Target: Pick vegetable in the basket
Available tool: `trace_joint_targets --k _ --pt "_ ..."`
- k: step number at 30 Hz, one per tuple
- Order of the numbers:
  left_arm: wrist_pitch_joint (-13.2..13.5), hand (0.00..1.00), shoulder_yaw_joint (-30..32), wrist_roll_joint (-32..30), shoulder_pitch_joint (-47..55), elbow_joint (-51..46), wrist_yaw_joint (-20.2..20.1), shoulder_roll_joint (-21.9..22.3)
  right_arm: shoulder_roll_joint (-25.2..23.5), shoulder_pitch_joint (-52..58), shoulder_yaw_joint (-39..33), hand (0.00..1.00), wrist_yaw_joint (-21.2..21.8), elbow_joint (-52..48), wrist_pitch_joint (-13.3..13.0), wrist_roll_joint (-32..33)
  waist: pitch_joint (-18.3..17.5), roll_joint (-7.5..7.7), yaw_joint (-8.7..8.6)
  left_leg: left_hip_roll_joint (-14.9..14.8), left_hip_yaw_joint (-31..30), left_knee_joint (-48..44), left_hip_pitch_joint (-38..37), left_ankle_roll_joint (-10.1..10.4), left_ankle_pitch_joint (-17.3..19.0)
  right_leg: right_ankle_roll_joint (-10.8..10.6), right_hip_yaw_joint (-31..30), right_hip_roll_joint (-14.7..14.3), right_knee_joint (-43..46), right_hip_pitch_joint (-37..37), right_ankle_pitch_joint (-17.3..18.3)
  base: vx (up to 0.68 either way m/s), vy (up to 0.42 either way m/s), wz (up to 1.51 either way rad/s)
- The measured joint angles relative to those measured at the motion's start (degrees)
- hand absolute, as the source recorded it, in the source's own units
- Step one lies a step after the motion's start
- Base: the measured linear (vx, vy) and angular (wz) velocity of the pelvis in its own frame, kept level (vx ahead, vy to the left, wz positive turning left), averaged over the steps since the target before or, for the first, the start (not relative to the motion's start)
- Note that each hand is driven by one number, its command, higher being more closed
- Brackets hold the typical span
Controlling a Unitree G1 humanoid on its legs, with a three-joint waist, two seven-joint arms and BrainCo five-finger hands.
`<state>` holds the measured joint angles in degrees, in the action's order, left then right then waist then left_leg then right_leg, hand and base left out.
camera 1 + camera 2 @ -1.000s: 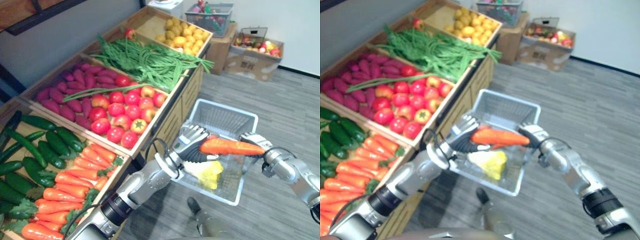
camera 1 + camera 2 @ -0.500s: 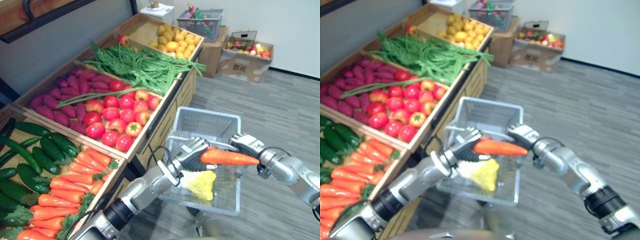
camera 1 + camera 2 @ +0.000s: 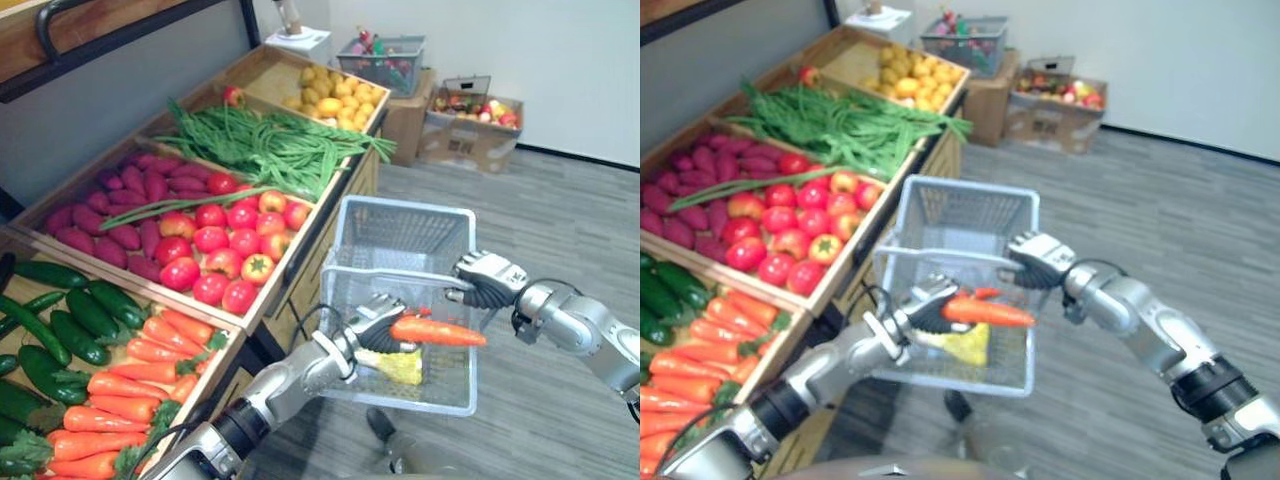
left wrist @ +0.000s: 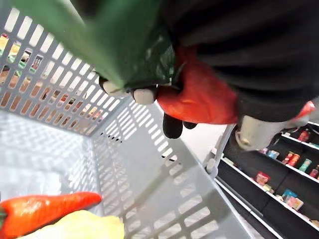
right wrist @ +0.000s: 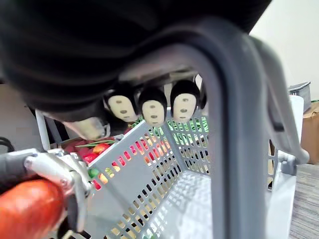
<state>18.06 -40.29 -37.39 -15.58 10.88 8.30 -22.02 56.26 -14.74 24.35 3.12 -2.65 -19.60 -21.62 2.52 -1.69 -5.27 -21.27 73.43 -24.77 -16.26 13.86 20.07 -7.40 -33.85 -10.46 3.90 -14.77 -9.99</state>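
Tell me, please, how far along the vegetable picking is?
Done: one carrot and a yellow item already lie in the basket, which the right hand holds by its handle. In hand: the left hand grips a second carrot above the basket's inside. Left: letting that carrot go into the basket.

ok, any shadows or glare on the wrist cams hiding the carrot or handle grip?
Left wrist view: no glare; the basket throws slatted shadows across its inside, but the carrot in the left robot hand is lit. Right wrist view: the right robot hand is dark against a bright wall, yet its fingertips curled round the basket handle read fine. Left eye view: even light.
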Motion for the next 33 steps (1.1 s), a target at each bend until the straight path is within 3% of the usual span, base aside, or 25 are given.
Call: trace_joint_targets --k 5,18,26,30,33 --pt "-2.07 0.00 0.31 -0.02 -0.80 2.22 -2.57 1.87 -0.90 -0.04 -1.08 1.00 1.47 -1.02 0.13 0.21 0.00 0.00 -0.29 -0.01 -0.08 0.05 -0.02 0.01 0.01 -0.01 0.10 0.05 0.00 0.09 -0.01 0.00 0.000 0.00" --pt "-2.38 0.00 0.44 0.00 -4.05 3.41 -3.19 4.17 -3.53 3.13 -4.59 1.00 3.59 -1.04 0.55 1.51 0.06 0.09 -0.68 -0.03 -1.31 0.15 -0.25 0.01 0.00 -0.02 1.16 0.68 -0.17 1.05 -0.01 -0.01 -0.013 0.04" --pt "-2.57 0.00 0.51 0.32 -5.15 -1.22 -4.20 3.79 -8.04 7.76 -8.68 1.00 3.80 0.22 0.77 1.53 0.14 0.40 -0.73 -0.32 -3.55 0.15 0.88 -0.07 -0.01 -0.02 3.26 1.81 -0.85 1.43 0.00 -0.01 -0.014 0.14" --pt "-2.31 0.00 0.12 5.28 -5.09 -7.65 -6.43 2.56 -12.32 9.45 -11.51 1.00 3.79 6.10 1.86 1.62 0.21 0.81 -0.30 -0.35 -6.53 0.25 2.48 -0.58 -0.22 -0.01 5.73 3.13 -0.98 1.54 0.01 -0.02 -0.018 0.35" --pt "-1.82 0.00 0.57 11.32 -5.06 -15.99 -6.86 2.06 -17.03 12.16 -15.34 1.00 3.78 13.58 3.66 1.56 0.16 0.91 1.26 -0.33 -10.19 0.57 4.12 -1.34 -0.59 0.01 8.85 4.79 -1.70 2.42 0.01 -0.03 -0.024 0.61"
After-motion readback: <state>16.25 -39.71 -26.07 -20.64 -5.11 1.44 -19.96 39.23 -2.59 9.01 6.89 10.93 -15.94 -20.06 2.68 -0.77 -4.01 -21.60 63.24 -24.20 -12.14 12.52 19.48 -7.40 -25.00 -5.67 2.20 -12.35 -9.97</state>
